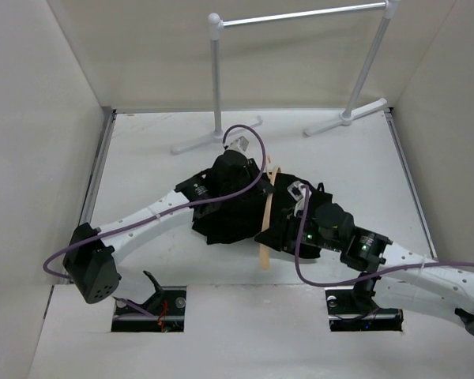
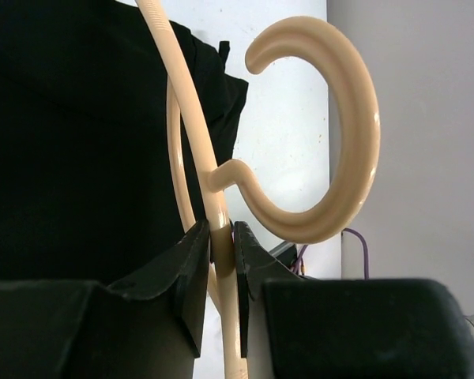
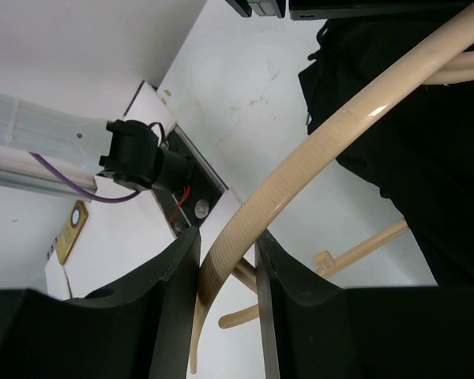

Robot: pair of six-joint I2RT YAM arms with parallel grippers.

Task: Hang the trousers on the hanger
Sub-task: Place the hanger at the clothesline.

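The black trousers (image 1: 225,217) lie bunched in the middle of the table. The tan hanger (image 1: 266,213) is held up over their middle, its hook toward the back. My left gripper (image 1: 257,175) is shut on the hanger's shoulder just below the hook; in the left wrist view the gripper (image 2: 223,245) pinches the thin bar, with the hook (image 2: 344,158) above and the trousers (image 2: 79,142) at left. My right gripper (image 1: 278,230) is at the hanger's near end; in the right wrist view it (image 3: 227,260) is shut around the ribbed hanger arm (image 3: 324,134), with the trousers (image 3: 426,118) at upper right.
A white-and-grey rail stand (image 1: 216,79) stands at the back of the table, its feet spreading forward. White walls (image 1: 39,118) close in the left, right and back. Two arm-base slots (image 1: 150,304) sit at the near edge. Purple cables loop over both arms.
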